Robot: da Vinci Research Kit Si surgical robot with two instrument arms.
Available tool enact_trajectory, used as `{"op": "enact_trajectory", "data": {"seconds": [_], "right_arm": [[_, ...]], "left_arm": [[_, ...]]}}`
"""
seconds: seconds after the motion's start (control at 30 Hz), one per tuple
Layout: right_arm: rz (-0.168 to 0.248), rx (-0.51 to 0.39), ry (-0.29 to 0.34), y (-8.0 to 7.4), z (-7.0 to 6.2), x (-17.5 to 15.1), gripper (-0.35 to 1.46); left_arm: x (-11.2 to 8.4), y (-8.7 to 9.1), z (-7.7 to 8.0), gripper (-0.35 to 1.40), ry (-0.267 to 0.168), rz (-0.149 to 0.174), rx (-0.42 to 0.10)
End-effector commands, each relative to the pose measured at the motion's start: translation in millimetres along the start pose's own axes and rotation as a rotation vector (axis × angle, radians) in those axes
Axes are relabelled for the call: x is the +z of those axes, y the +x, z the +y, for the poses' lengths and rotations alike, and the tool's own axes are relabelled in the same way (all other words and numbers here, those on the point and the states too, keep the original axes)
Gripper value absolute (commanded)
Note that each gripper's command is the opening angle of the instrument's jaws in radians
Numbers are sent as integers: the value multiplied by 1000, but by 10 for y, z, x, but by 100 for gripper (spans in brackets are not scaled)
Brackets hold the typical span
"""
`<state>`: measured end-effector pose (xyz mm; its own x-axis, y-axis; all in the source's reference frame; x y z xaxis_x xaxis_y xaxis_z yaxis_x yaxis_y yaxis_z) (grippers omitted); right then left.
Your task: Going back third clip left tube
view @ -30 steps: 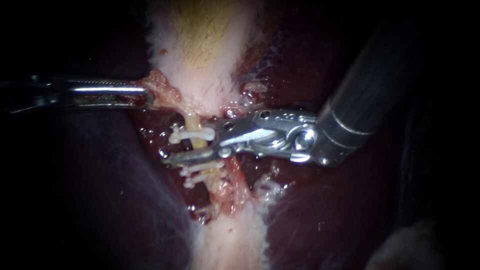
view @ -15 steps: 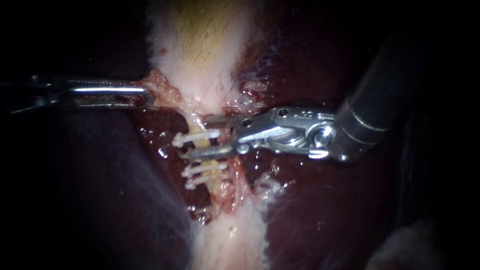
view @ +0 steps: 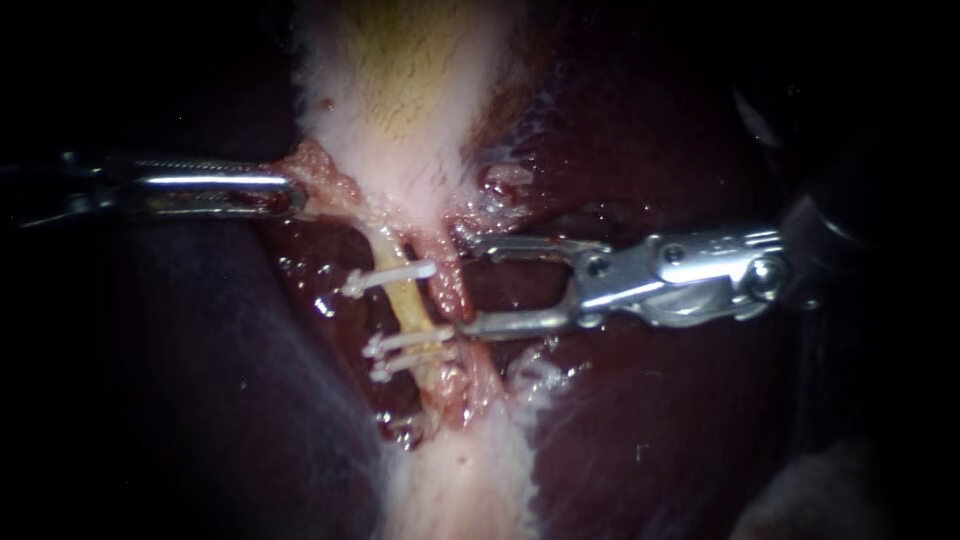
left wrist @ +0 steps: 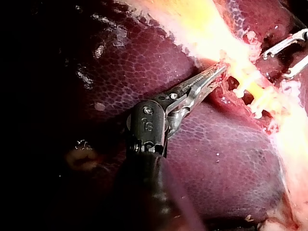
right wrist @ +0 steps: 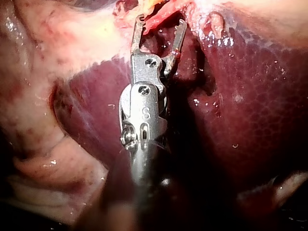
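Endoscope view: silver right instrument [view: 466, 286], jaws wide apart, gripping nothing.
Pale yellow left tube [view: 408, 305]: just ahead of its jaw tips.
White plastic clips [view: 390, 277]: three across that tube.
Silver left instrument [view: 296, 195]: jaws closed on pink ragged tissue [view: 325, 175].

The right instrument [view: 468, 285], at three o'clock, is bright polished metal. The left instrument [view: 298, 193], at nine o'clock, is glossy metal too. The clips [view: 392, 274] look like matt white plastic. The liver [view: 640, 420] is wet, glossy and finely netted, and the pale tissue [view: 400, 170] is fuzzy and rough-edged.
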<state>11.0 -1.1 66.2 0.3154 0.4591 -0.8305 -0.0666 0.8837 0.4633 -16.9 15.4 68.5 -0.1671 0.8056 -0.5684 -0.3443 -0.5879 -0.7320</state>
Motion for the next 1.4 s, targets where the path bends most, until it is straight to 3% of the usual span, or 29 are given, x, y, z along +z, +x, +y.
{"op": "enact_trajectory", "data": {"seconds": [0.03,0.3,0.53,0.63,0.8,1.0,1.23,1.4], "right_arm": [[-1,-12,4,1,-1,-7,50],[1,-26,32,12,-7,-43,50],[2,-31,55,13,-8,-51,50],[6,-38,107,13,-9,-54,50],[9,-51,135,13,-9,-55,50],[10,-54,145,12,-9,-57,50],[11,-58,148,14,-8,-61,50],[11,-56,149,15,-6,-65,50]], "left_arm": [[0,0,0,-35,-1,0,0],[0,0,0,-35,-1,0,0],[0,0,-1,-35,-1,0,0],[0,0,-1,-35,-1,0,0],[0,0,-1,-35,-1,0,-6],[3,-2,-5,-35,-1,0,-5],[14,-7,-17,-35,2,-2,-1],[35,-18,-21,-35,6,-12,12]]}}
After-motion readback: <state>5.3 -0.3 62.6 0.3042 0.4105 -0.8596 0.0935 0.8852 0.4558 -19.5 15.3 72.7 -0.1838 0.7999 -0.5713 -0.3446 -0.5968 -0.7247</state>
